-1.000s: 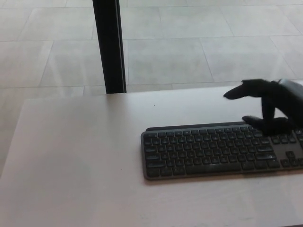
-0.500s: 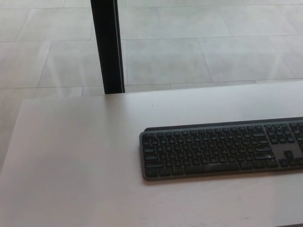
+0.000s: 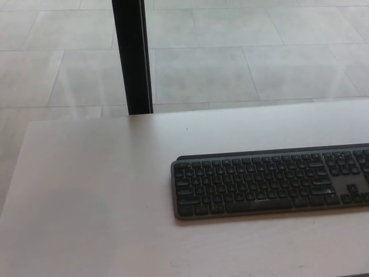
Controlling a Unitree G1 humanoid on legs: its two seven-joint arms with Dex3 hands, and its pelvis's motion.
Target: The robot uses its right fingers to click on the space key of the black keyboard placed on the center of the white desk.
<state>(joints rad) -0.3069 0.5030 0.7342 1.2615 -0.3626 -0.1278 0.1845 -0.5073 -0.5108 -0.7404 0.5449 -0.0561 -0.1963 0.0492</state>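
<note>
- A black keyboard (image 3: 271, 183) lies flat on the white desk (image 3: 92, 202), untouched; neither robot hand shows, so their state cannot be told.
- The right fingers should keep moving away from the space key (image 3: 270, 204).

We see a black keyboard (image 3: 271, 182) with dark grey keys and faint pale lettering on them, too small to read. The desk (image 3: 92, 196) under it is plain off-white with a slight pinkish cast. Beyond it, the floor (image 3: 230, 63) is light grey, marked in a grid of large square tiles. A post (image 3: 132, 55) is glossy black.
</note>
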